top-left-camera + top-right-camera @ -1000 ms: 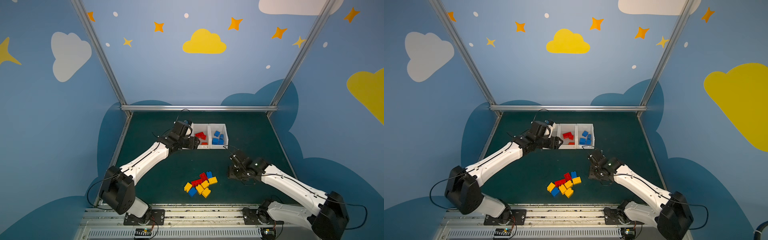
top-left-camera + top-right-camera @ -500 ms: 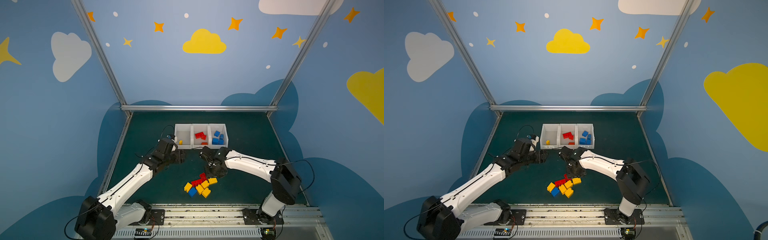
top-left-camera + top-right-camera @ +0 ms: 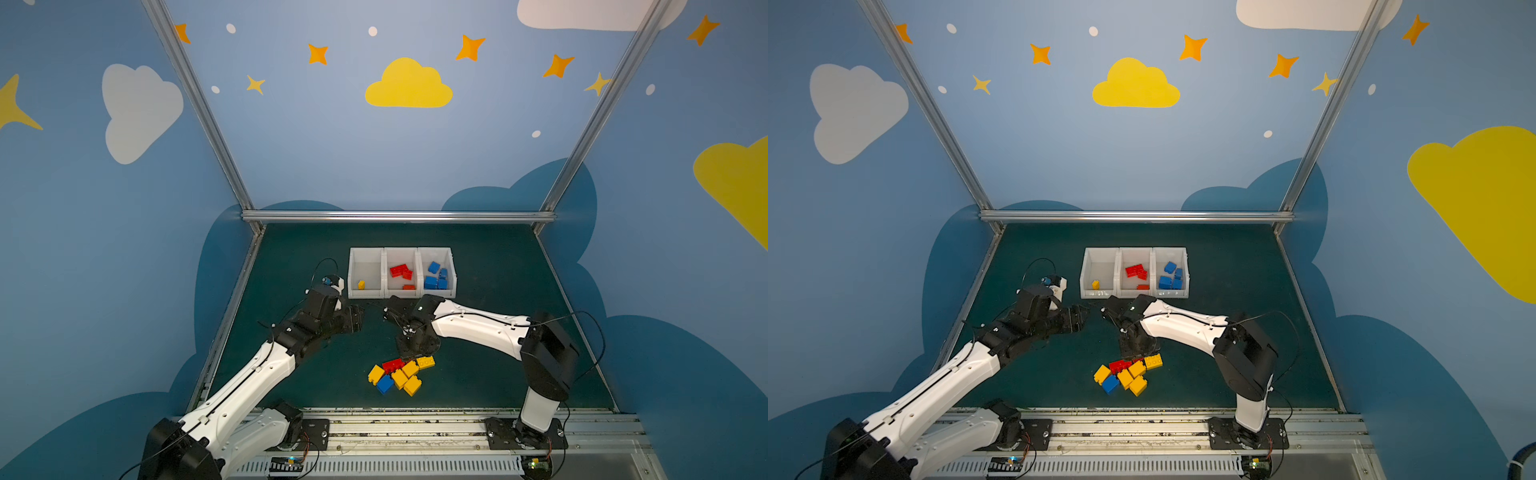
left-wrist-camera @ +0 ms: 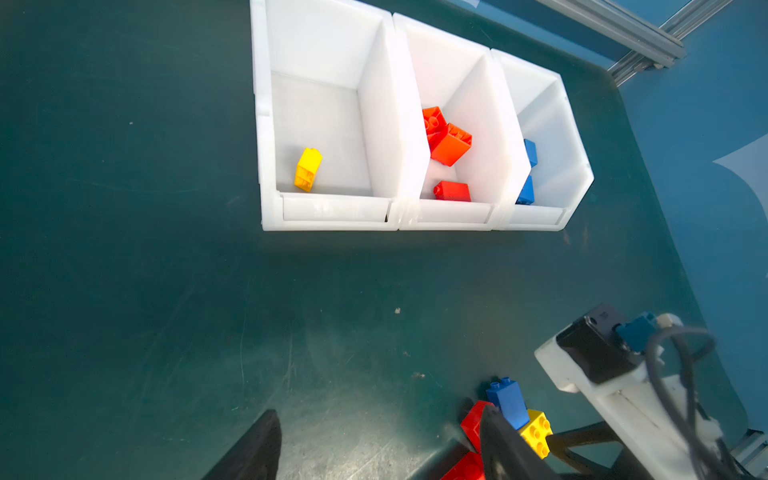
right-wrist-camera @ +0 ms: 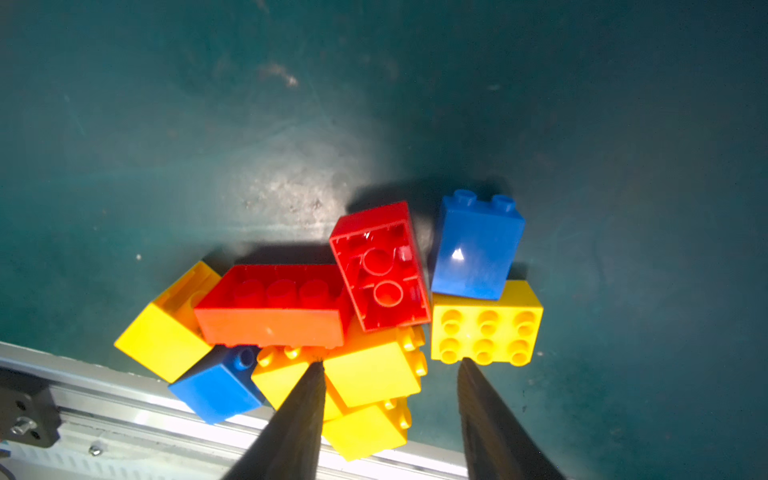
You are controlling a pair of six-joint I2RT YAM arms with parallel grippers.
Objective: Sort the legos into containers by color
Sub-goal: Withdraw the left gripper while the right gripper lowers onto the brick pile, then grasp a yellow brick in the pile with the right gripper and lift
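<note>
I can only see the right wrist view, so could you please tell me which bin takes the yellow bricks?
Observer: The left bin of the three in a top view; one yellow brick lies in it.
Operator: Thank you. And where do the reds go?
Observer: The middle bin holds the red bricks.
Operator: Is the left gripper near my pile?
Observer: No. The left gripper hangs open and empty, apart from the pile.

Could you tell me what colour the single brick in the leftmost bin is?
Yellow brick, clearest in the left wrist view.
</note>
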